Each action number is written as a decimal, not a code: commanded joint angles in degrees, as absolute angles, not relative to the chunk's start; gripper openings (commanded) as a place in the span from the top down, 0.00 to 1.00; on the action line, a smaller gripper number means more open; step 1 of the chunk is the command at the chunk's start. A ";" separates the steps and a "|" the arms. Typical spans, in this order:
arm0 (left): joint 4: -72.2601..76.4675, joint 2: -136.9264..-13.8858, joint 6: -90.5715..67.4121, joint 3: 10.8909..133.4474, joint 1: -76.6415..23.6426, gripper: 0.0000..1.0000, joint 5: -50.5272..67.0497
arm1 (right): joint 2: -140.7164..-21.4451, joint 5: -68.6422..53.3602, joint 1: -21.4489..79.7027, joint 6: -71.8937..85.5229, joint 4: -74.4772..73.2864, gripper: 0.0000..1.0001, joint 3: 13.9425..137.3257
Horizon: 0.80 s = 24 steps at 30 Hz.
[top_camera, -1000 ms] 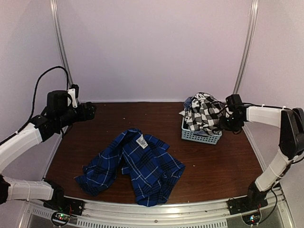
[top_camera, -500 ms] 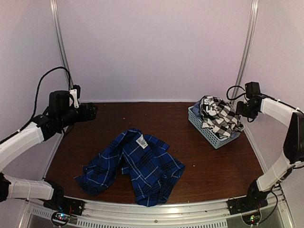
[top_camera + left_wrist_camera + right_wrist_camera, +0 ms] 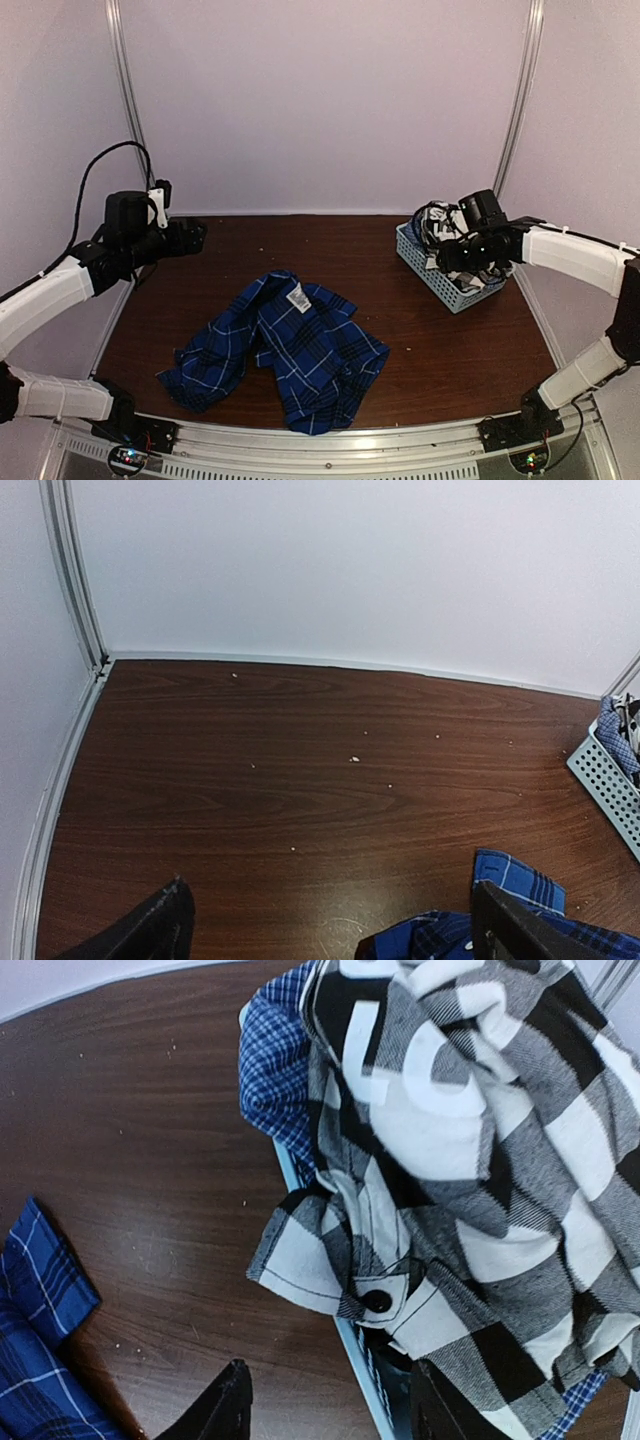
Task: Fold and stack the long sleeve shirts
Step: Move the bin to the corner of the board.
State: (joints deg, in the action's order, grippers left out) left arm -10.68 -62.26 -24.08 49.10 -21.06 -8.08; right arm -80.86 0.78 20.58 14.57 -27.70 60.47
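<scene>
Dark brown wood-grain table (image 3: 330,250) is carrying everything.

Royal-blue plaid cloth shirt with black bands and thin white lines (image 3: 290,345) is lying crumpled and unfolded at the table's near middle, its white neck label facing up.

Black-and-white check cloth shirt (image 3: 470,1160) is sitting bunched in the small grey slotted plastic basket (image 3: 450,285), spilling over its rim. One buttoned edge is hanging over the side.

The basket is standing at the far right, turned at an angle, well apart from the blue plaid shirt.

A finer blue-and-white checked cloth (image 3: 270,1070) is showing underneath the check shirt.

Right gripper (image 3: 330,1390) is hovering at the basket's near rim. Its jaws are standing partly apart, clamping nothing, with the hanging check fold below them.

Left gripper (image 3: 330,920) is hanging over the far-left table, jaws spread wide, holding nothing.
</scene>
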 commanded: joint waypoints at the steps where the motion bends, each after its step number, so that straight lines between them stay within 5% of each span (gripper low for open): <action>1: -8.26 -62.32 -24.03 49.02 -21.09 0.02 -7.18 | -83.31 1.06 22.53 15.82 -28.69 0.46 57.86; 7: -8.22 -61.55 -24.06 48.87 -21.09 0.02 -7.16 | -88.20 2.88 22.55 14.61 -27.50 0.48 57.13; 24: -8.32 -60.56 -23.53 48.44 -21.09 0.02 -7.25 | -101.84 1.62 10.83 12.75 -24.90 0.84 69.69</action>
State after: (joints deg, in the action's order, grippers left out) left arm -10.59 -61.34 -24.08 49.04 -21.06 -7.64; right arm -98.76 0.21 14.87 12.82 -27.18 64.64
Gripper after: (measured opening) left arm 0.976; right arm 0.184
